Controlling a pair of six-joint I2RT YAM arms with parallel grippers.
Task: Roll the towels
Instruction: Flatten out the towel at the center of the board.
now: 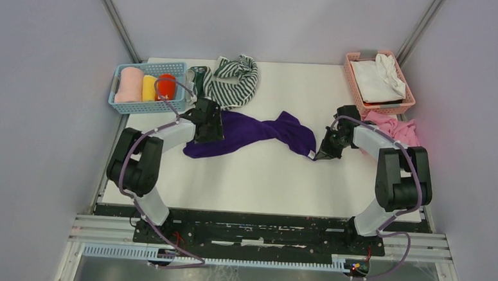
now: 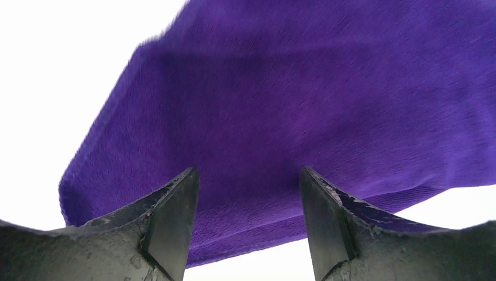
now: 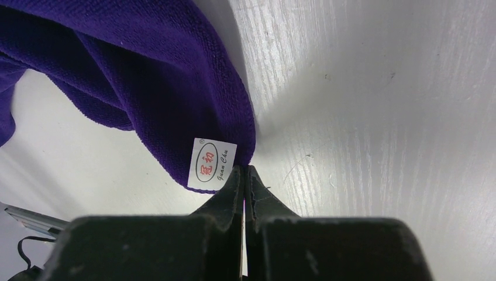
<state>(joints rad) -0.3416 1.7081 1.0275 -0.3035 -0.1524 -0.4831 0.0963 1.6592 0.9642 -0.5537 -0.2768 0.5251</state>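
From above, the left gripper (image 1: 209, 136) hides its own tips and part of the purple cloth (image 1: 266, 132). Left wrist view: cloth runs off the top and right edges, upper-left border blurred. Right wrist view: cloth cut off top and left. I can read "Guan Chu" on the purple towel's label.

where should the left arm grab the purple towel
Take the purple towel by its left end, from above: it lies stretched across the table, the right fingers pinch its labelled right corner, and the left fingers stand open over that end.
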